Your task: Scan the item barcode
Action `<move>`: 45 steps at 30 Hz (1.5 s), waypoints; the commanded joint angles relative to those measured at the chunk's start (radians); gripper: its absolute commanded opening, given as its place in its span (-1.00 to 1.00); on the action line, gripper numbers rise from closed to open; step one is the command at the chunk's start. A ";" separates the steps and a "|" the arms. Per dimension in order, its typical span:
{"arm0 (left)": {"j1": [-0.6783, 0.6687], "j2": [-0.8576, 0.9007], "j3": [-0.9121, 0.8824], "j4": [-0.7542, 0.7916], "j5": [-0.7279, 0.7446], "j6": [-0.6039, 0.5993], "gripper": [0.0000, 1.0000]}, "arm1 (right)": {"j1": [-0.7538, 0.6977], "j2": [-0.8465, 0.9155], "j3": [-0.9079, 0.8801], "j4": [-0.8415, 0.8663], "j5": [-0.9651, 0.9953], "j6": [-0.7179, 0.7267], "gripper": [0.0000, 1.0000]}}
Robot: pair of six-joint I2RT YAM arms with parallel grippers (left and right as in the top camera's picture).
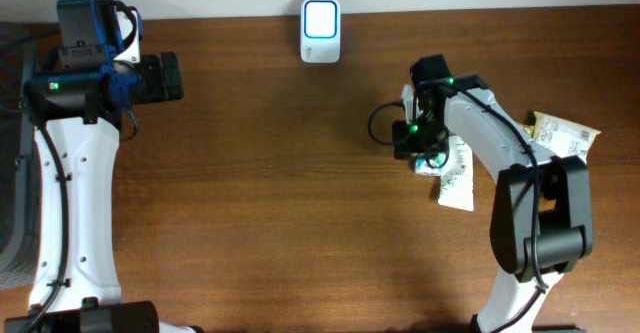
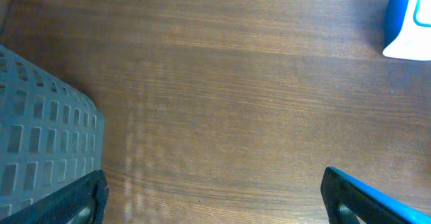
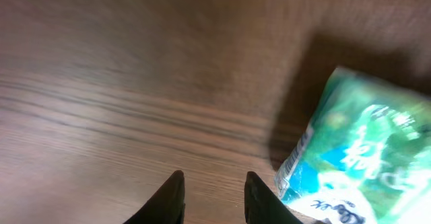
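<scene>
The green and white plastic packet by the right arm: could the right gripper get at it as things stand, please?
Probably yes. The right gripper hangs beside the green and white plastic packet, jaws slightly apart and empty, with only bare wooden table between them; nothing blocks the way.

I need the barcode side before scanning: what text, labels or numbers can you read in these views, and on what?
green packet: white print on its face, too blurred to read.
yellowish packet: dark marks, too small to read.
scanner: lit panel, no text shows.
Nothing can be read in any view, and no barcode can be made out.
</scene>
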 commanded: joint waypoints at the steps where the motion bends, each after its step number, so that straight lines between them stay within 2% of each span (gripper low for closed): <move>1: 0.002 -0.016 0.003 0.001 -0.007 -0.010 0.98 | -0.040 0.006 -0.050 0.015 0.172 0.040 -0.43; 5: 0.002 -0.016 0.003 0.001 -0.007 -0.010 0.98 | -0.117 0.006 -0.050 0.000 0.253 0.040 -0.46; 11: 0.002 -0.016 0.003 0.001 -0.007 -0.010 0.98 | -0.212 0.004 -0.033 -0.034 0.255 0.024 -0.54; 15: 0.002 -0.016 0.003 0.001 -0.007 -0.010 0.98 | -0.183 -0.061 0.082 -0.126 0.129 -0.102 -0.60; 17: 0.002 -0.016 0.003 0.001 -0.007 -0.010 0.98 | -0.163 -0.185 0.183 -0.212 0.061 -0.134 -0.57; 21: 0.004 -0.016 0.003 0.001 -0.007 -0.010 0.98 | -0.143 -0.472 0.305 -0.340 0.021 -0.134 -0.26; 22: 0.003 -0.016 0.003 0.001 -0.007 -0.010 0.98 | -0.145 -0.573 0.327 -0.393 0.021 -0.133 0.97; 29: 0.003 -0.016 0.003 0.001 -0.007 -0.010 0.98 | -0.145 -0.963 0.328 -0.414 0.022 -0.134 0.97; 35: 0.004 -0.016 0.003 0.001 -0.007 -0.010 0.98 | -0.145 -1.095 0.327 -0.565 0.095 -0.134 0.97; 38: 0.003 -0.016 0.003 0.001 -0.007 -0.010 0.98 | -0.150 -1.136 0.251 -0.470 0.127 -0.145 0.97; 41: 0.004 -0.016 0.003 0.001 -0.007 -0.010 0.98 | -0.151 -1.260 0.033 -0.183 0.108 -0.172 0.97; 45: 0.003 -0.016 0.003 0.001 -0.007 -0.010 0.98 | -0.151 -1.490 -0.421 0.297 0.009 -0.171 0.97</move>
